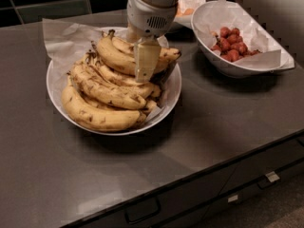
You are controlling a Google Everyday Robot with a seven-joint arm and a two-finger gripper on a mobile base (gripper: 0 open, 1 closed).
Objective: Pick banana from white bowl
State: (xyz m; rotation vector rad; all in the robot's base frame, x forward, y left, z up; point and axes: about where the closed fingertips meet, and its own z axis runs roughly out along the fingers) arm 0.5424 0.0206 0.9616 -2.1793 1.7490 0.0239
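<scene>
The white bowl (173, 91) is wide and shallow, lined with crinkled white paper, and sits left of centre on the dark counter. It holds a pile of several bananas. The banana (114, 56), plump, curved and yellow with a dark stem end, lies on top of the pile at the back. My gripper (148, 74) comes down from above onto the right half of this top banana, with its pale tip in front of the fruit. The far side of the gripper is hidden behind the banana.
A deeper white bowl of red fruits (231, 44) stands at the right back. Another bowl with orange fruits (185, 11) is partly hidden behind my arm. Slimmer brown-streaked bananas (107, 87) lie lower in the pile. The counter's front edge (190, 175) has drawers below.
</scene>
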